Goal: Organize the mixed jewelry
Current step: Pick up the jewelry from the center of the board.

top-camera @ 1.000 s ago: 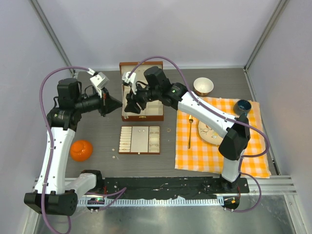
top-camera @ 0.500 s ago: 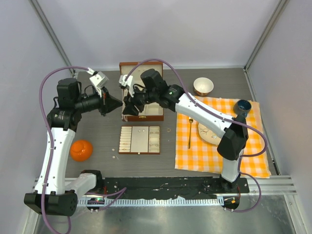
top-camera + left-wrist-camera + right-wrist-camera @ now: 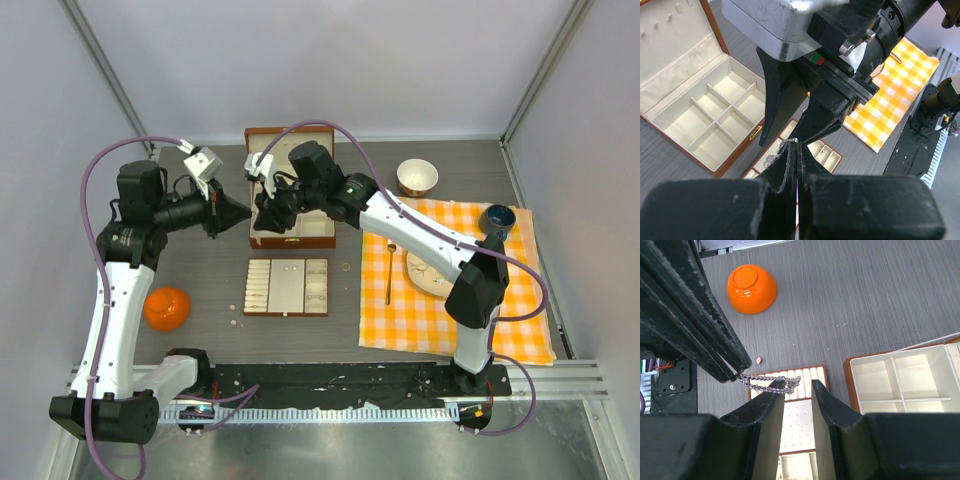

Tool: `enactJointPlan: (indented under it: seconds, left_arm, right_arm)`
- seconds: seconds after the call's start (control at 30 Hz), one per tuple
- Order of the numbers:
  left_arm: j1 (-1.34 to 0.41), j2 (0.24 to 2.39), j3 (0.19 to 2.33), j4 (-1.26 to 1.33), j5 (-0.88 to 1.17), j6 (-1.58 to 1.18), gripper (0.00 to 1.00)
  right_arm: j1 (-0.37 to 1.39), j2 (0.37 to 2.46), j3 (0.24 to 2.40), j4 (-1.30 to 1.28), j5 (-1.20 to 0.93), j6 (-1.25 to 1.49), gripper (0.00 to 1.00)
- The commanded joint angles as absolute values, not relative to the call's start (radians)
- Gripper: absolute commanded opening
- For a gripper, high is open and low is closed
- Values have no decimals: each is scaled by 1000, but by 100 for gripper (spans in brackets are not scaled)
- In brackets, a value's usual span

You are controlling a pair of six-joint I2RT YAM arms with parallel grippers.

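Two hands tip to tip from above, left hand (image 3: pixel 247 213) and right hand (image 3: pixel 263 217), beside the open wooden box (image 3: pixel 320 228). From the left wrist: pinches fully shut. From the right wrist: stands part open, clamping nothing; chain necklace (image 3: pixel 762 377) pinched in the left tip, reaching across to its finger, above the tray (image 3: pixel 802 422).

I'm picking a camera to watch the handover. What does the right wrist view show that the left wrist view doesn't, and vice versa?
Only right wrist: the orange bowl. Only left wrist: the checked cloth. Both: the box, the tray and the chain.
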State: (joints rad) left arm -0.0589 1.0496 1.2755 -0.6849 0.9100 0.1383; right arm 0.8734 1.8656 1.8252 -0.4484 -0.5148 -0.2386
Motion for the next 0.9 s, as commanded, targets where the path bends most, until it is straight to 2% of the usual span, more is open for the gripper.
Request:
enactJointPlan:
  seconds: [0.0,0.87]
  left_arm:
    - [-64,1028,1270,-652,933,137,0]
    - [-64,1029,1258,-644,900,153,0]
  right_arm:
    - [877,1859,1873,-416,-505,-258,33]
    - [877,1786,1802,-442,-515,-304,34]
